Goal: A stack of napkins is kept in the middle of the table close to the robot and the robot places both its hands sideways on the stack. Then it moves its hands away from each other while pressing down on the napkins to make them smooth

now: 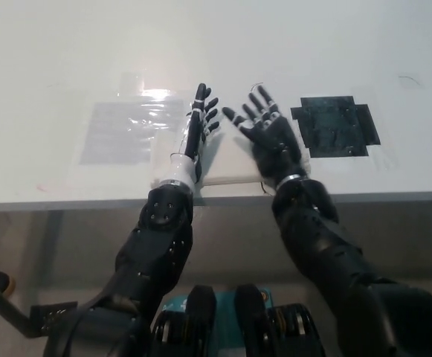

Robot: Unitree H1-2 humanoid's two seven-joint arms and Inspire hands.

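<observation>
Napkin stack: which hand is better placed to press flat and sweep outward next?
The right hand, probably: it lies spread flat on the napkin stack. The left hand stands on its edge near the stack's middle.

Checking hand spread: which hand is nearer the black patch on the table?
Right. The right hand lies just beside the black patch; the left hand stands edgewise farther away.

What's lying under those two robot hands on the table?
A white napkin stack near the table edge. The left robot hand stands edge-on upon it; the right robot hand lies flatter, fingers spread. The parts beneath them are covered.
</observation>
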